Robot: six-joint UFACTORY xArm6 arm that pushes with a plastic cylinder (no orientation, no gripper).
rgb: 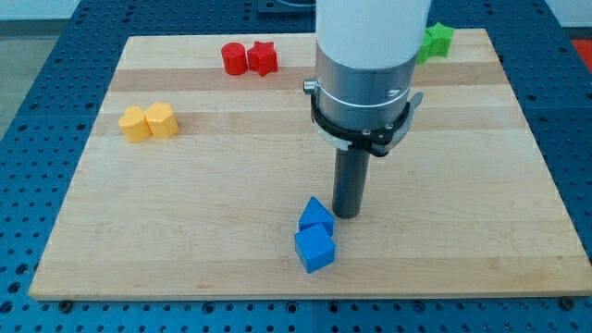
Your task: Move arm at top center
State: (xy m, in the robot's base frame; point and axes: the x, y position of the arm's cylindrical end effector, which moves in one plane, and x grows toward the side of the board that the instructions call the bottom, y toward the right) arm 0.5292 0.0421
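Dark rod tool, tip [347, 215] beside two blue blocks [315, 236], holding nothing, far from wooden surface [231, 157] top center.

Bright, even light falls from overhead and I see no harsh glare on the wooden board [231, 166]. My tip [347, 215] throws only a soft, short shadow at its foot. The blue blocks [315, 236] cast faint shadows too. Everything looks sharp; my white arm [370, 37] is cropped at the view's top.

arm [370, 65]: white, upright | my tip [347, 215]: low centre, beside blue blocks [315, 234]
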